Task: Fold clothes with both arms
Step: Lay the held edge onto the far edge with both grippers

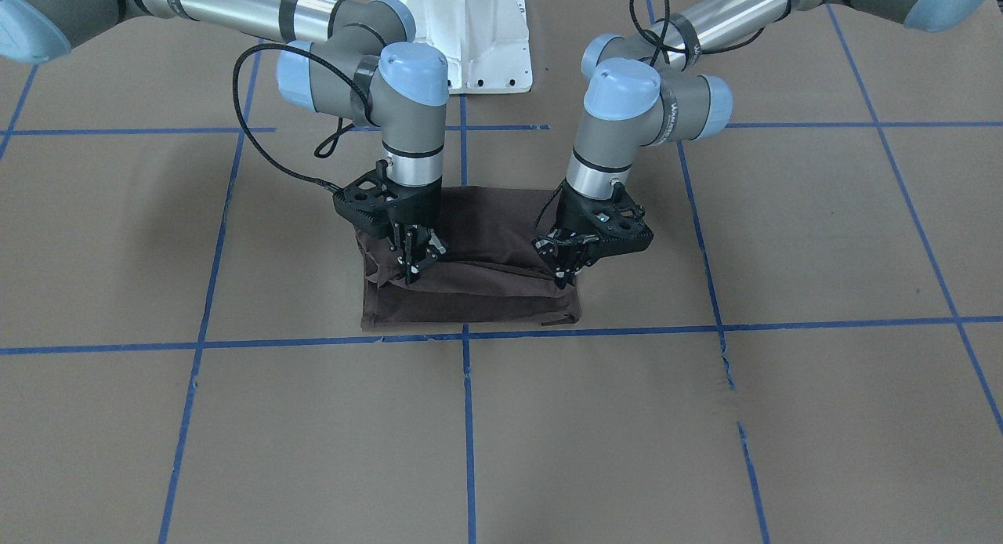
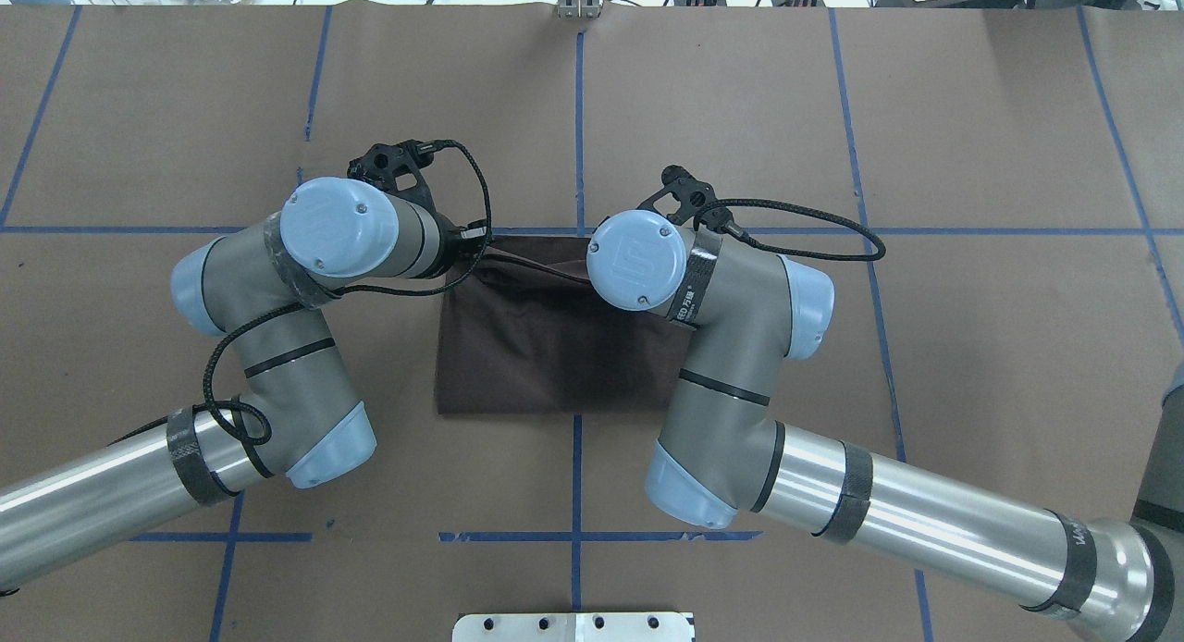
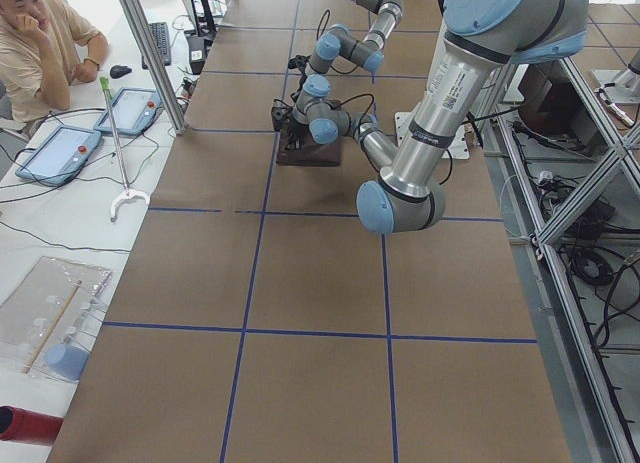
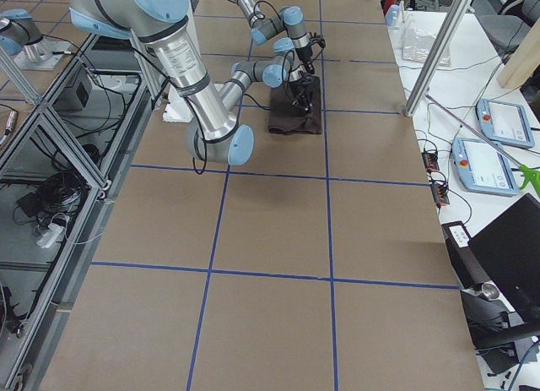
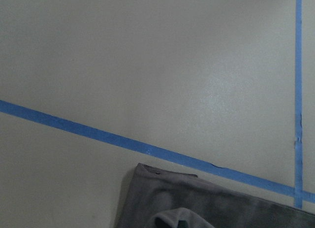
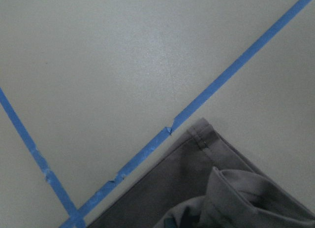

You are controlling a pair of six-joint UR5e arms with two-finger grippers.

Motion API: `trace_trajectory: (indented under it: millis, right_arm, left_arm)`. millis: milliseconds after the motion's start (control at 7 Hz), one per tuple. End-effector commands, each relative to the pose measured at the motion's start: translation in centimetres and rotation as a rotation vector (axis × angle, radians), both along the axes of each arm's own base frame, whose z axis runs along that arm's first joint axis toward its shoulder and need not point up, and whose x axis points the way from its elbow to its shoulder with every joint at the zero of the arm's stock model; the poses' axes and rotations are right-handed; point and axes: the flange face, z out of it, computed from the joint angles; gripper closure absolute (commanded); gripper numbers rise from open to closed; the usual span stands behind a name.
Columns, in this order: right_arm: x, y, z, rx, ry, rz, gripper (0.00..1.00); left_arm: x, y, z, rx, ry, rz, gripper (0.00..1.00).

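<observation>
Folded T-shirt on table, left tool, right tool — each pinched closed on its cloth

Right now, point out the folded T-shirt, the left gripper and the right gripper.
dark brown T-shirt (image 1: 478, 305): exterior front-facing view, on its folded near layer.
left gripper (image 1: 564, 277): exterior front-facing view, between its fingertips.
right gripper (image 1: 413, 273): exterior front-facing view, between its fingertips.

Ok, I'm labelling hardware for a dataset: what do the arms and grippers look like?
Both the left arm and right arm have grey joint housings with light blue caps and shiny silver tubes wrapped in black bands, one band with white lettering. A black braided cable loops to each wrist. The left gripper and right gripper are black, with perforated mounts and slim jaws.
</observation>
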Motion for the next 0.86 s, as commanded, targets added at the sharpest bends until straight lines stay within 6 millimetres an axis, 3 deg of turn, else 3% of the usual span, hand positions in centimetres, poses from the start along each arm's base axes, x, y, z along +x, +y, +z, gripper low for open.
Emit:
trace_trajectory:
  millis: [0,143,286,429,571,714]
  right_arm:
    - [0.7,-0.7,0.1,0.096,0.052,-0.118,0.01]
    - [0.9,-0.5,-1.1,0.111,0.039,-0.127,0.00]
    - [0.9,-0.2,-1.8,0.166,0.058,-0.190,0.00]
    - [-0.9,2.0,-2.0,0.246,0.068,-0.285,0.00]
    - [-3.0,3.7,-0.8,0.266,0.095,-0.344,0.00]
    - [-3.6,3.9,-0.1,0.330,0.159,-0.436,0.00]
  left_arm:
    - [-0.9,-0.1,-0.7,0.115,-0.031,0.072,0.00]
    - [-2.0,0.2,-0.8,0.133,-0.028,0.080,0.00]
    - [-4.6,-1.0,-0.8,0.181,-0.034,0.152,0.00]
    - [-6.5,-1.7,0.4,0.204,-0.052,0.197,0.00]
    - [-6.5,-1.7,0.4,0.206,-0.051,0.198,0.00]
    - [-6.5,-1.7,0.4,0.200,-0.048,0.195,0.00]
